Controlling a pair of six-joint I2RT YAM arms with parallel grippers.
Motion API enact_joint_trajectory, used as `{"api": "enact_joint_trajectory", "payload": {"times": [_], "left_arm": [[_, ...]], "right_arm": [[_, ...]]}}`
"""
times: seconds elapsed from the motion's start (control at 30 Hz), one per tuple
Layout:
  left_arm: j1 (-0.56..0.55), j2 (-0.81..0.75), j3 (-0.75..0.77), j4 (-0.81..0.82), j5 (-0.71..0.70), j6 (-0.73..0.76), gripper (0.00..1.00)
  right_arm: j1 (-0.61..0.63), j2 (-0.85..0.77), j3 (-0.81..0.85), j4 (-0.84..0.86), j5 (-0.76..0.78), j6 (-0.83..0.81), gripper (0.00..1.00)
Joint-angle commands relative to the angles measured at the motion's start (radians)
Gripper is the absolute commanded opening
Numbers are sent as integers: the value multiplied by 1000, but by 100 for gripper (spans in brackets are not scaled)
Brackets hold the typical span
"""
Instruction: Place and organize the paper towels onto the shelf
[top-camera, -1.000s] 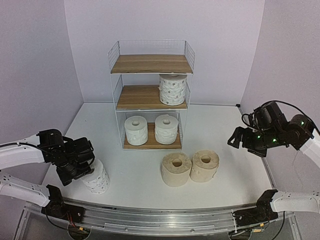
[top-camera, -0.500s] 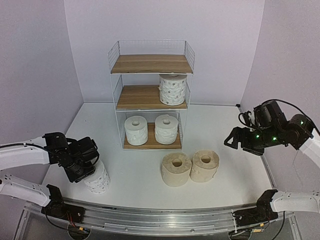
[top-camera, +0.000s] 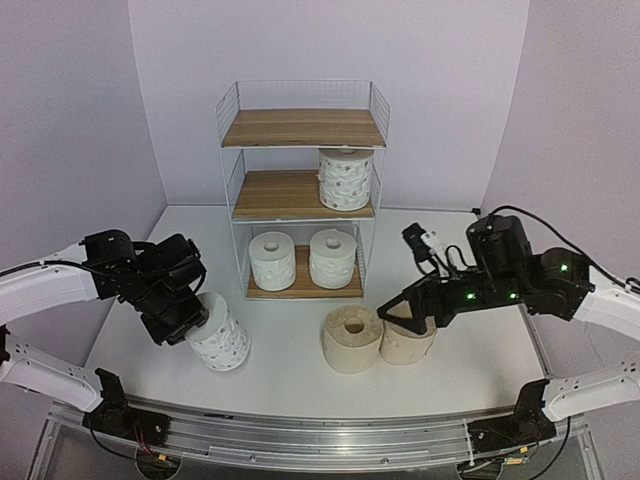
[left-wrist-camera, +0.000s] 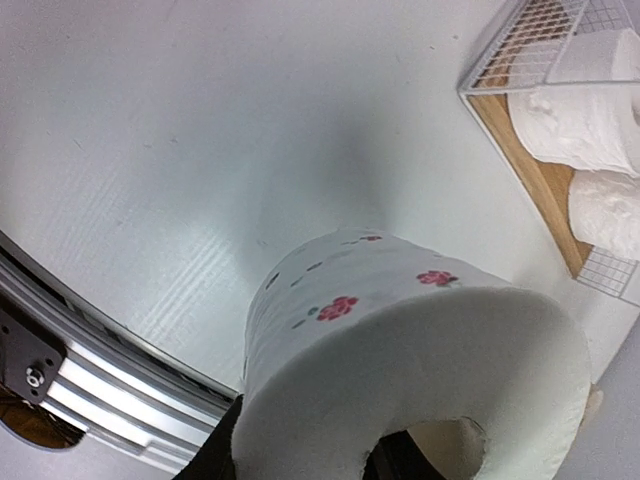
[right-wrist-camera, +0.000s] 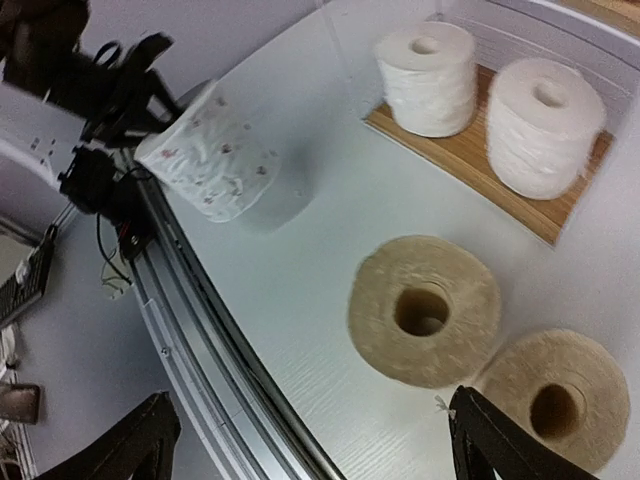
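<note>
**A:** Counting what sits on the shelf (top-camera: 300, 128), I get three. Two white rolls (top-camera: 272, 260) stand side by side on its bottom board, and one printed roll (top-camera: 346, 178) stands at the right end of its middle board. The top board holds nothing.

**B:** So half done. Where are the other three?

**A:** All in front of the shelf. The second printed roll (top-camera: 220, 338) is off to the front-left, clamped in the left gripper (top-camera: 190, 318) and tilted. From the shadow under it in the right wrist view, I judge it is off the table (top-camera: 290, 375). The two beige rolls (top-camera: 352, 338) stand on end on the table just in front of the shelf's right end and beyond it to the right, touching or nearly so.

**B:** And the right gripper (top-camera: 410, 305)?

**A:** Spread wide and holding nothing. It hangs over the beige pair, nearest the one farther right of the shelf.

**B:** What's left, then?

**A:** Shelving the held roll, most likely beside its twin on the middle board, where the left half is free. After that, the two beige rolls. The bare top board looks like the natural place for them, though that's my guess.
</note>
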Motion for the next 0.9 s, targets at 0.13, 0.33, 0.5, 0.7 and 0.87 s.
{"api": "enact_joint_trajectory", "payload": {"times": [0.13,0.33,0.5,0.7,0.87], "left_arm": [[2,120,240,-40,155,-133,0],[2,208,359,-123,214,-186,0],[2,221,338,-87,266,-209,0],[2,207,322,-55,278,-223,0],[2,205,320,-56,289,-217,0]], "right_arm": [[299,298,96,402,194,-349,93],[356,506,182,543,261,-421,95],[356,605,213,647,289,-423,98],[356,729,298,648,309,-414,98],[356,794,349,648,329,-405,98]]}}
